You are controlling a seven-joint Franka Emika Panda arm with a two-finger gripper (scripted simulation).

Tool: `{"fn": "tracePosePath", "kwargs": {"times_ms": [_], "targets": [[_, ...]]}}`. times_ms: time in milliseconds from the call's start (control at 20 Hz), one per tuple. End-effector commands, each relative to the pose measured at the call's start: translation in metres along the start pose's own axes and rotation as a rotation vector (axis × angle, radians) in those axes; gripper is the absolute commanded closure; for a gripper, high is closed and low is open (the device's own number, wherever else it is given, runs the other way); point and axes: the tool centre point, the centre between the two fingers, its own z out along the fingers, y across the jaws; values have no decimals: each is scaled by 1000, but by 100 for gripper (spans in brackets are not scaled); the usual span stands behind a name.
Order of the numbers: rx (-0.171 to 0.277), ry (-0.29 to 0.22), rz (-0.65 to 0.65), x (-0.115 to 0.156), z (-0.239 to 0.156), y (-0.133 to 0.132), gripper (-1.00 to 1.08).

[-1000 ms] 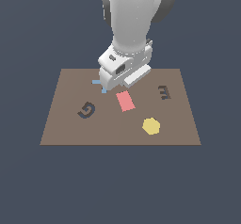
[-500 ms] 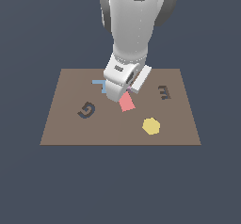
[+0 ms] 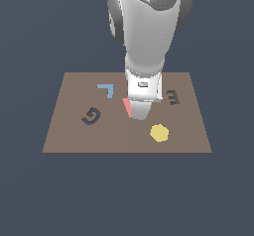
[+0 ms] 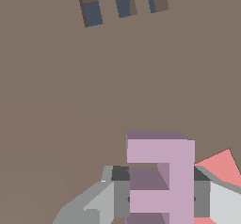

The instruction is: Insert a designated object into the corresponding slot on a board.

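E-shaped pink block (image 4: 161,176) sits clamped between the two grey fingers (image 4: 121,192) of the gripper (image 4: 160,195), as the wrist view shows: one finger presses each side of the block, and the block's arms and notches face the camera. Below it lies bare brown board (image 4: 56,100), with a corner of the red rectangle (image 4: 217,165) showing just beside the block. The E-shaped slot (image 4: 121,3) appears in the same view, well apart from the held block, its recesses dark against the board surface. In the exterior view the arm (image 3: 146,36) stands near upright over the middle of the board (image 3: 64,136), its wrist pointing straight down, and the hand body hides both the block and the fingers. There the red rectangle (image 3: 127,107) shows only as a sliver at the hand's edge toward the exterior view's left. The slot (image 3: 172,97) lies near the hand, toward the exterior view's right. A blue L-shaped piece (image 3: 105,89) and a dark G-shaped recess (image 3: 91,115) lie toward the exterior view's left, and a yellow hexagon (image 3: 159,132) lies nearer the camera than the hand.
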Motion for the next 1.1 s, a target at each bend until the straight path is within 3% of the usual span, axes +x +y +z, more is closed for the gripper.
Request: {"fn": "tracePosePath", "kwargs": {"times_ms": [0, 550, 1050], "targets": [[-1, 0, -115, 7, -1, 6, 108], [-1, 1, -621, 43, -3, 22, 108], [-1, 1, -1095, 81, -4, 19, 108]]}}
